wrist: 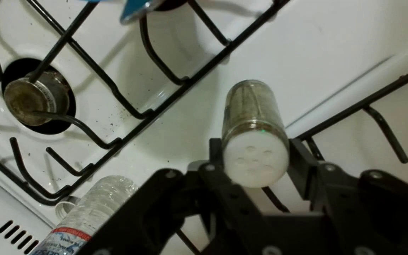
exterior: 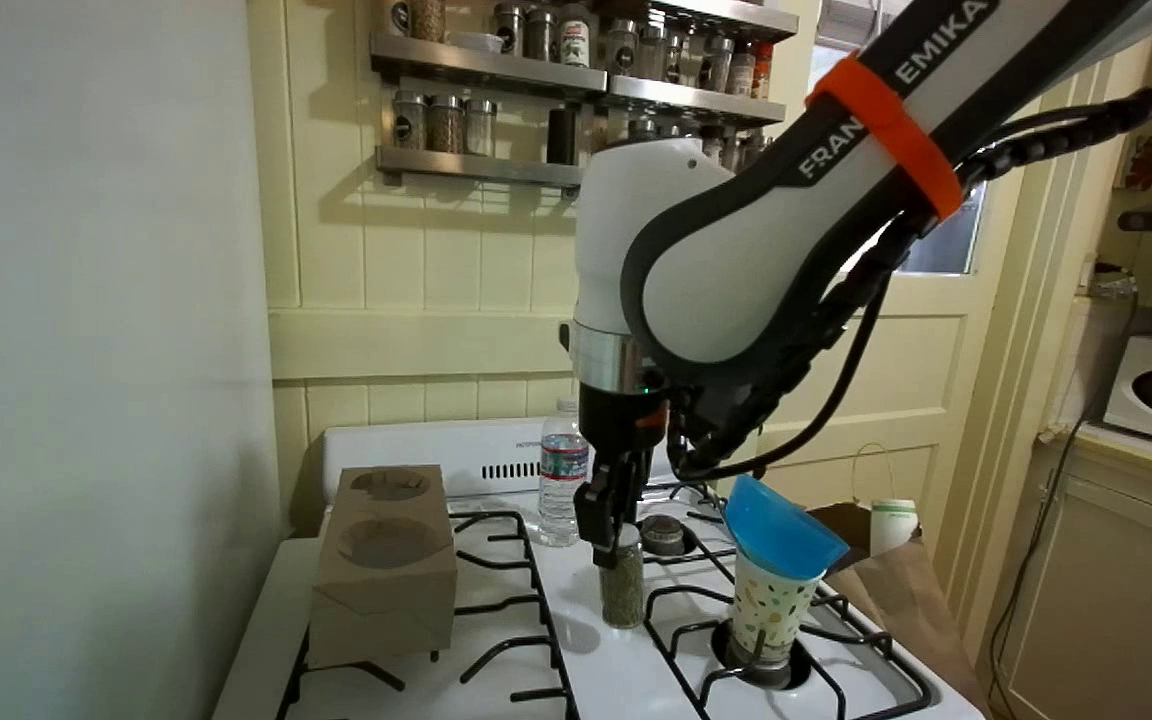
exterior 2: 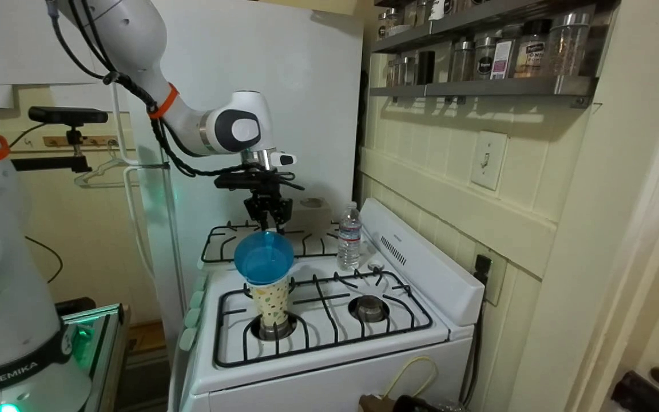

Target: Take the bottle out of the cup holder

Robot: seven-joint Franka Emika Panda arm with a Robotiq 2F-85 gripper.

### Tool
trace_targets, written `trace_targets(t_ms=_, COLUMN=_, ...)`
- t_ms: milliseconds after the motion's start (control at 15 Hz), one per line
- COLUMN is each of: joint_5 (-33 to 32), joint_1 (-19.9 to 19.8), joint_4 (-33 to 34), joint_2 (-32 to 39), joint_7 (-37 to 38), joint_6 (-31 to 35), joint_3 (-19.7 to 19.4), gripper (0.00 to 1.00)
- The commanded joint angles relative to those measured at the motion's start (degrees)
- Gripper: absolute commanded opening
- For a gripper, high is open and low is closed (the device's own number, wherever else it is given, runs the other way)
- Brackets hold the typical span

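Gripper (wrist: 256, 156) pinches a white-lidded spice jar (exterior: 623, 595) midway between the side edges of the stovetop (exterior: 616, 680). Bottle (exterior: 561, 485) stands upright near the rear edge, outside the cup holder (exterior: 383, 575), which sits toward one side edge. Blue-topped cup (exterior 2: 270, 300) stands toward the opposite front corner.

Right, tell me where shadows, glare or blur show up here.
In both exterior views, the shelves shadow the yellow wall; in the wrist view, the grate casts soft shadows, the bottle shows pale glints, and the white jar lid looks slightly blurred.
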Motion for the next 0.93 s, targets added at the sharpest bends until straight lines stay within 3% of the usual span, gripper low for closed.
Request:
trace_targets(t_ms=0, joint_5=-2.3, joint_1=0.0, joint_4=-1.8, joint_2=-0.1, joint_7=-0.4, joint_6=1.7, joint_3=-0.1, gripper=0.23)
trace_targets(t_ms=400, joint_5=-7.6, joint_1=-0.1, joint_4=-1.0, joint_2=3.0, joint_7=-0.8, joint_6=4.9, joint_3=-0.3, gripper=0.23)
trace_targets(t_ms=867, joint_5=-9.3, joint_1=0.0, joint_4=-0.8, joint_2=6.0, joint_7=-1.6, joint_6=8.9, joint_3=-0.7, gripper=0.23)
